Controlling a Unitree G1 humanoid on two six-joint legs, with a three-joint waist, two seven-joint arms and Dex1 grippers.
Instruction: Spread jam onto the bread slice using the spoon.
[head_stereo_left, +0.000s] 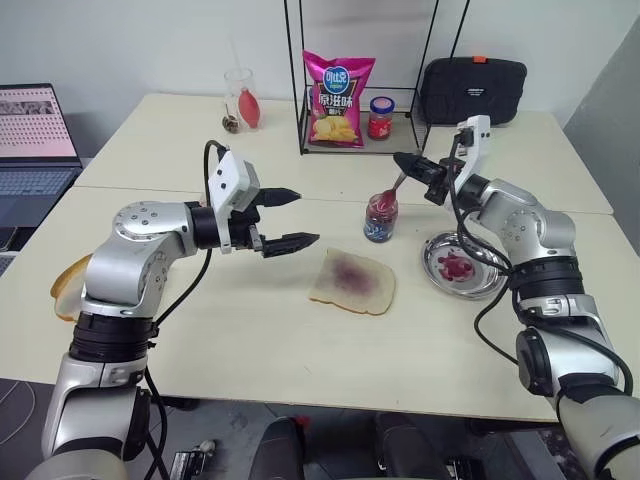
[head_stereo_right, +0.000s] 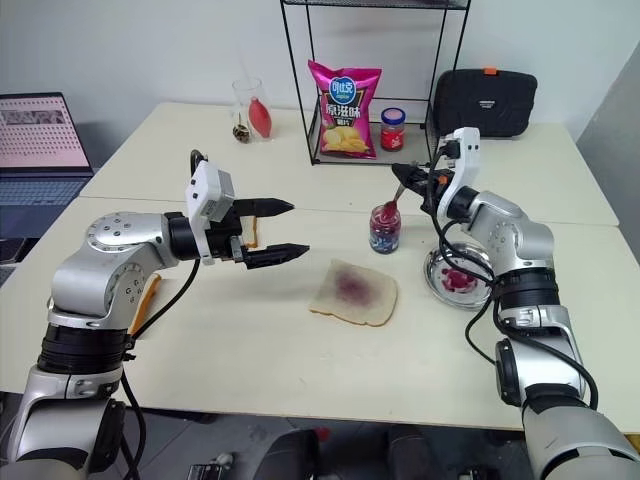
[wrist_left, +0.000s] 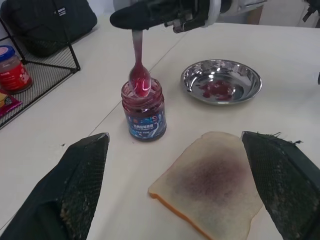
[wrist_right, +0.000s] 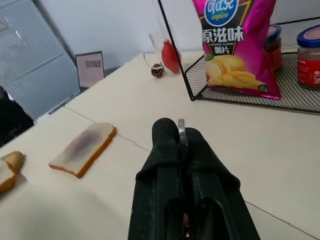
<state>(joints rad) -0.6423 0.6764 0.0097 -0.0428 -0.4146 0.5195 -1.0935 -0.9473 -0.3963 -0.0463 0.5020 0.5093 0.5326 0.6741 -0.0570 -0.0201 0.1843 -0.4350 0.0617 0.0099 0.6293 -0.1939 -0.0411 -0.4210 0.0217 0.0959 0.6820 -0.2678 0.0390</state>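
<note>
Pinching the spoon (wrist_left: 138, 70) by its handle, your right gripper (head_stereo_left: 404, 161) has its fingers clamped tight, the jam-smeared bowl hanging at the mouth of the open jam jar (head_stereo_left: 380, 216). Your left gripper (head_stereo_left: 291, 218) hovers with jaws spread wide, holding nothing. From the jar, the bread slice (head_stereo_left: 352, 281) lies at seven o'clock and the steel dish (head_stereo_left: 489, 285) at four o'clock.

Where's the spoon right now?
The spoon is clamped in the right gripper, its bowl dipped into the mouth of the open jam jar, between the bread slice and the steel dish.
</note>
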